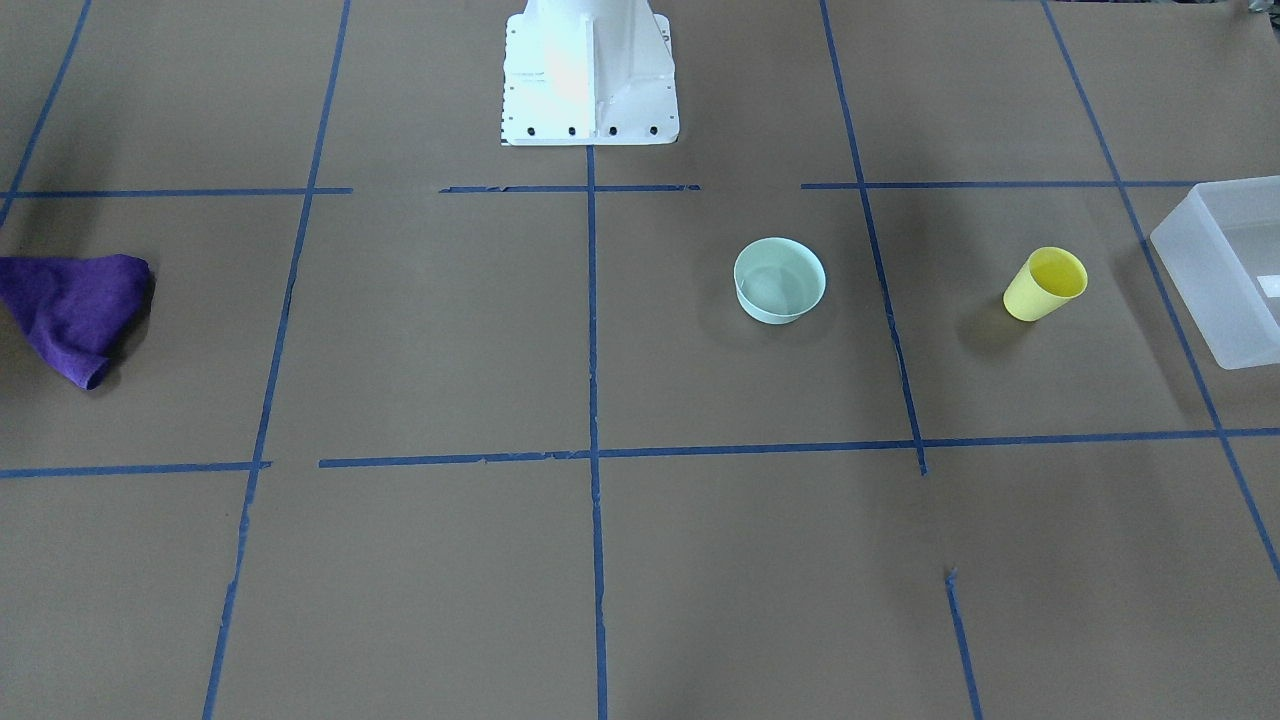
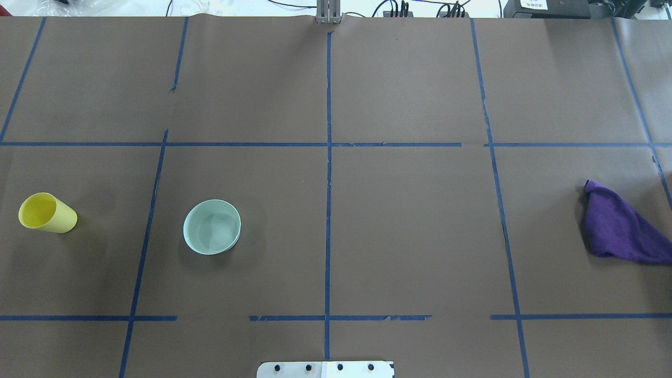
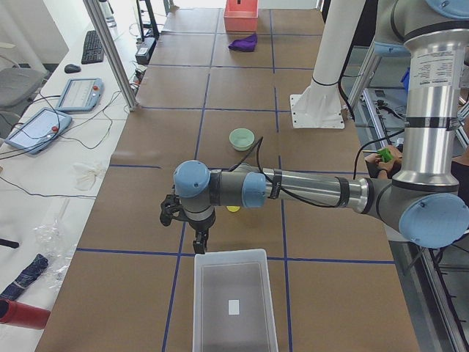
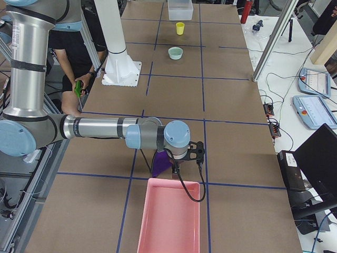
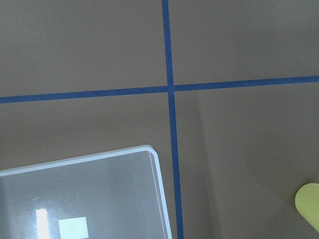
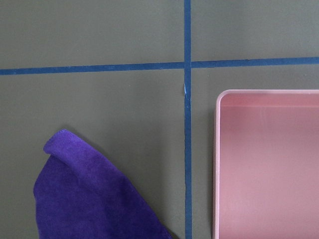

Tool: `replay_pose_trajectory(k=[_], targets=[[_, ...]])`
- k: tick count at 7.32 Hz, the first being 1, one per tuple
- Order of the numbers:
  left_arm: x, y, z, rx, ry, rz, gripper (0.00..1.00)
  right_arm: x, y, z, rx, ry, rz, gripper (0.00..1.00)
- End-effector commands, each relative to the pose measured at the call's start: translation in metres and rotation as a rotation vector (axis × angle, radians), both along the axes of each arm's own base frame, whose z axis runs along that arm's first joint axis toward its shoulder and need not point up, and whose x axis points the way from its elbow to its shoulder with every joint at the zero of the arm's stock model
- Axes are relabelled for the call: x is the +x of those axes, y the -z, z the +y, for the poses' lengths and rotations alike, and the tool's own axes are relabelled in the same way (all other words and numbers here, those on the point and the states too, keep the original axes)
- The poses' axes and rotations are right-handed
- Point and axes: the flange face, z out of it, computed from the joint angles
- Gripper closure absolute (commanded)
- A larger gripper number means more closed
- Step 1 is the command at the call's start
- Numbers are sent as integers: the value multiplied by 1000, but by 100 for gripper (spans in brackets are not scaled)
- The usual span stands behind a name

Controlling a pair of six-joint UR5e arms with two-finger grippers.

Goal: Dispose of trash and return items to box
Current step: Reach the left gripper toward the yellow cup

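A small yellow cup (image 1: 1045, 284) (image 2: 47, 212) stands upright on the brown table, a little way from the frosted-white box (image 1: 1200, 290) (image 3: 198, 308). The left wrist view shows the box's corner (image 5: 160, 191) and the cup's edge (image 5: 309, 204). My left gripper (image 3: 199, 242) hangs well above the table beside the box's near end. My right gripper (image 4: 175, 167) hovers over a purple cloth (image 4: 160, 163) (image 6: 94, 199). I cannot tell whether either gripper is open or shut. Nothing that is plainly trash shows.
A mint-green bowl (image 1: 780, 280) (image 2: 211, 227) sits near the robot's white base (image 1: 590, 110). A pink bin (image 4: 168, 216) (image 6: 217, 164) lies beside the purple cloth. A person (image 4: 79, 58) stands behind the base. Tablets and cables lie on side tables.
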Motion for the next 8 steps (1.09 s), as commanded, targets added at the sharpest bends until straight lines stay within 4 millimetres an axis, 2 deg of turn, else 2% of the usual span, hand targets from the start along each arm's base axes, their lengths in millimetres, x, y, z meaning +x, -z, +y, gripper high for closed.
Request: replay_pose_trajectory(k=[1,2,3,4,5,7,8], targets=[[1,3,-4,2,4,2,0,0,4,-1,4,-3,1,0],[10,9,-5,15,-13,4,0,0,6,-2,5,-6,1,0],[31,37,-8,35,2,7,0,0,7,-2,7,-7,1,0],[67,70,-5,29,23,19,0,0,9,-3,9,-8,-2,0],[89,69,4,22,23,30,0,-1,12,-5,14,-8,-11,0],[122,46,47,73,64,91,0,0,18,-8,25,-8,-11,0],[153,41,66,53,91,141,0,0,17,-8,23,-9,-5,0]])
